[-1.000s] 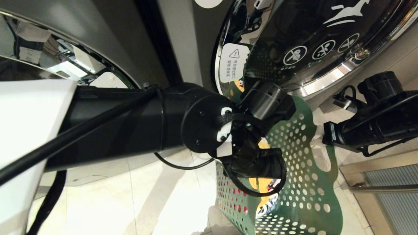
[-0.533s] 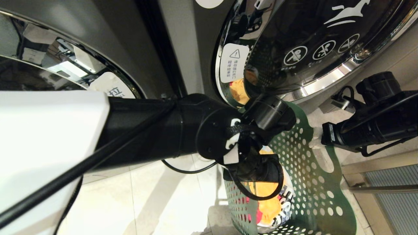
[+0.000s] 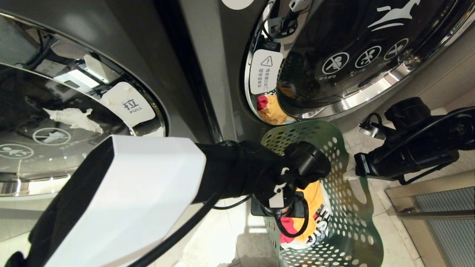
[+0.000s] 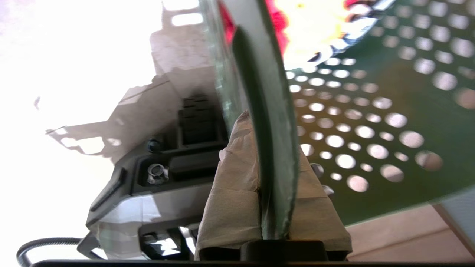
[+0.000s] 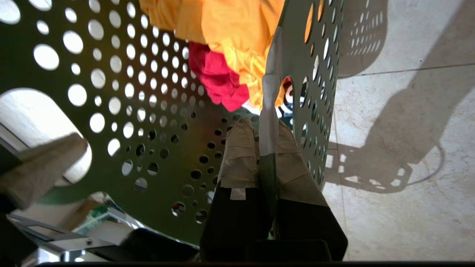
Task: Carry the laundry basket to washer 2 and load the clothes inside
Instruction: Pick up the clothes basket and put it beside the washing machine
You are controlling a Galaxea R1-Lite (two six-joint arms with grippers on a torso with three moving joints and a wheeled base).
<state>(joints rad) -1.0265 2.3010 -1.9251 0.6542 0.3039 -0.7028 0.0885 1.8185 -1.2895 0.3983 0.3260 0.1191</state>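
Note:
The dark green perforated laundry basket hangs over the floor in front of the washers, held at two sides. My left gripper is shut on its near rim, one taped finger on each side of the wall. My right gripper is shut on the opposite rim. The clothes lie inside: a yellow-orange garment, a red one and some white printed fabric. Washer 2 fills the left of the head view; its chrome-rimmed door bears a torn white sticker, and no number shows.
A second grey washer's chrome-rimmed door rises behind the basket and mirrors the clothes. My left forearm crosses the lower left of the head view. Pale floor tiles lie under the basket, and a metal-framed grille stands at the right.
My left arm has swung down across the head view, uncovering the left washer's door. The basket has shifted left and lower, with both grippers still shut on its rim.

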